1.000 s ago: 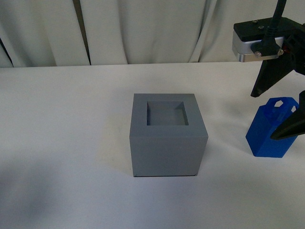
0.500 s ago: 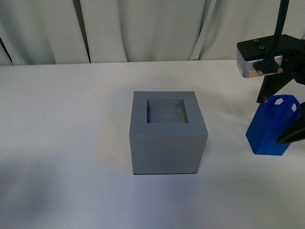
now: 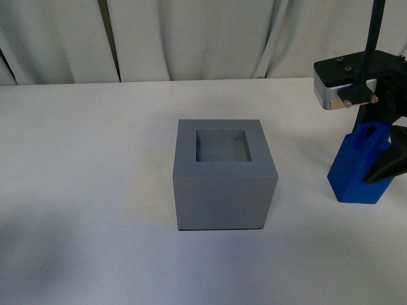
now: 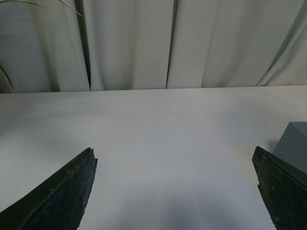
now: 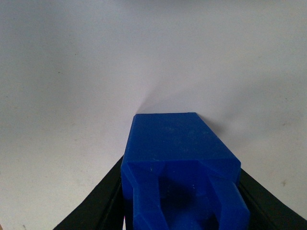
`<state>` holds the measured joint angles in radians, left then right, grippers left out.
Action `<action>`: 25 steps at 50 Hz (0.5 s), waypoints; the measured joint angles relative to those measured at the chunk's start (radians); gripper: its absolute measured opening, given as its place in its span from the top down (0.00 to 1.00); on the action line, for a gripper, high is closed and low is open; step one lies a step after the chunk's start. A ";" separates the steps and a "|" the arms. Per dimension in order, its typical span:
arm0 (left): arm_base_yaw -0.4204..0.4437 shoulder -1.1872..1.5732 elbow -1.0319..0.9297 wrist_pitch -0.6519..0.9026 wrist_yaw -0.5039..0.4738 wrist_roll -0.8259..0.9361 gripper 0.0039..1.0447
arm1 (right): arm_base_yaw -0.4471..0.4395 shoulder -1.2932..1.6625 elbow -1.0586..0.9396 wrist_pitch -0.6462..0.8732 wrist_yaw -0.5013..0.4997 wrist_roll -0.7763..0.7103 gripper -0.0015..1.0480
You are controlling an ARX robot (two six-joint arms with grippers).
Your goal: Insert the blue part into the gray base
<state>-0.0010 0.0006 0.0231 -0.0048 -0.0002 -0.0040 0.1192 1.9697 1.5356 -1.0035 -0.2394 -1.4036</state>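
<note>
Worktop (image 3: 82, 159) carries the gray base (image 3: 222, 184), recess up, well to the left of the right end effector (image 3: 375, 147), which pinches the upright blue part (image 3: 356, 175) by its sides; the left end effector (image 4: 172, 152) gapes empty, farther away

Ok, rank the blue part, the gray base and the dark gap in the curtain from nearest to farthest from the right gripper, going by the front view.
1. blue part: between the fingers of the right gripper, at the table's right side.
2. gray base: mid-table, off to the left.
3. dark gap in the curtain: behind the table, far left.
</note>
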 joint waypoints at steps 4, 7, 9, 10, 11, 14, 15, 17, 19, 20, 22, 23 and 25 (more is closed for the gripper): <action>0.000 0.000 0.000 0.000 0.000 0.000 0.06 | 0.006 0.000 0.039 -0.030 -0.011 0.001 0.55; 0.000 0.000 0.000 0.000 0.000 0.000 0.06 | 0.014 0.000 0.074 -0.050 -0.023 0.004 0.55; 0.000 0.000 0.000 0.000 0.000 0.000 0.06 | 0.021 0.000 0.101 -0.065 -0.029 0.007 0.55; 0.000 0.000 0.000 0.000 0.000 0.000 0.06 | 0.026 0.000 0.114 -0.072 -0.033 0.010 0.55; 0.000 0.000 0.000 0.000 0.000 0.000 0.06 | 0.030 0.000 0.127 -0.079 -0.036 0.013 0.55; 0.000 0.000 0.000 0.000 0.000 0.000 0.06 | 0.049 0.000 0.174 -0.115 -0.054 0.020 0.55; 0.000 0.000 0.000 0.000 0.000 0.000 0.06 | 0.056 -0.001 0.187 -0.121 -0.058 0.025 0.55; 0.000 0.000 0.000 0.000 0.000 0.000 0.06 | 0.072 -0.003 0.218 -0.139 -0.066 0.033 0.55; 0.000 0.000 0.000 0.000 0.000 0.000 0.06 | 0.087 -0.004 0.243 -0.156 -0.075 0.041 0.55; 0.000 0.000 0.000 0.000 0.000 0.000 0.06 | 0.093 -0.005 0.254 -0.163 -0.080 0.046 0.55; 0.000 0.000 0.000 0.000 0.000 0.000 0.06 | 0.111 -0.008 0.282 -0.183 -0.092 0.056 0.55; 0.000 0.000 0.000 0.000 0.000 0.000 0.06 | 0.118 -0.009 0.292 -0.190 -0.098 0.060 0.55; 0.000 0.000 0.000 0.000 0.000 0.000 0.06 | 0.133 -0.013 0.308 -0.201 -0.103 0.069 0.55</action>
<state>-0.0010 0.0006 0.0231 -0.0048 -0.0002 -0.0036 0.2523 1.9564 1.8435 -1.2041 -0.3420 -1.3350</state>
